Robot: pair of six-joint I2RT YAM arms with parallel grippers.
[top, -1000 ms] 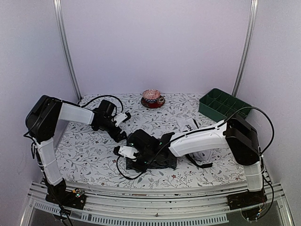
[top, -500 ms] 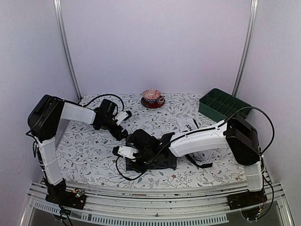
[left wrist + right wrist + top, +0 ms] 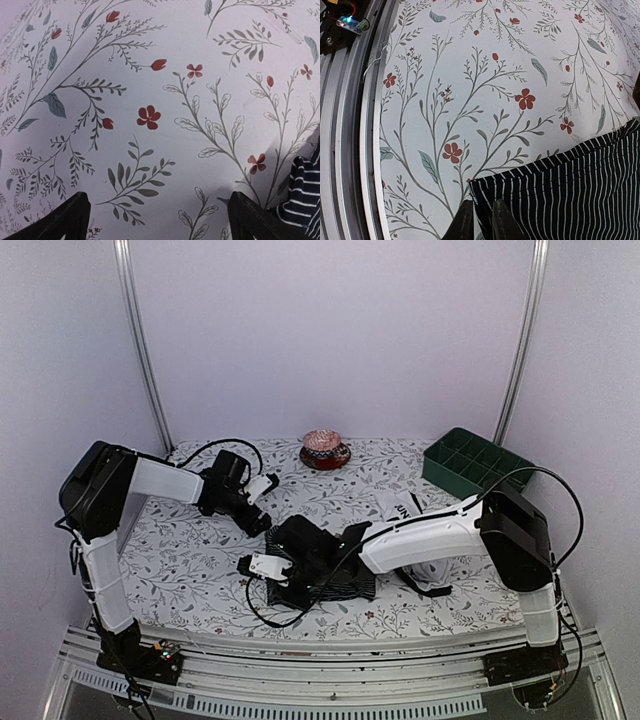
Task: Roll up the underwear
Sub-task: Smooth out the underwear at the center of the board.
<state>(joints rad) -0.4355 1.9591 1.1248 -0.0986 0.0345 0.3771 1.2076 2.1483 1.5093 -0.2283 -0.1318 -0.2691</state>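
Note:
The black briefs with thin grey stripes [image 3: 345, 583] lie folded flat on the flowered tablecloth near the front middle. My right gripper [image 3: 283, 590] sits at their front left corner. In the right wrist view the right gripper [image 3: 482, 220] is slightly open at the corner edge of the striped briefs [image 3: 570, 190]. The white briefs with black lettering [image 3: 402, 506] lie behind, partly under the right arm. My left gripper [image 3: 260, 523] hovers just behind the striped briefs. In the left wrist view the left gripper [image 3: 157, 220] is open and empty over bare cloth, with the striped briefs [image 3: 302, 195] at the right edge.
A red patterned bowl on a saucer [image 3: 323, 449] stands at the back middle. A green compartment tray [image 3: 475, 462] stands at the back right. The metal rail of the table's front edge [image 3: 350, 125] runs close to the right gripper.
The left arm has barely moved. The right gripper has shifted slightly toward the front left at the corner of the striped briefs.

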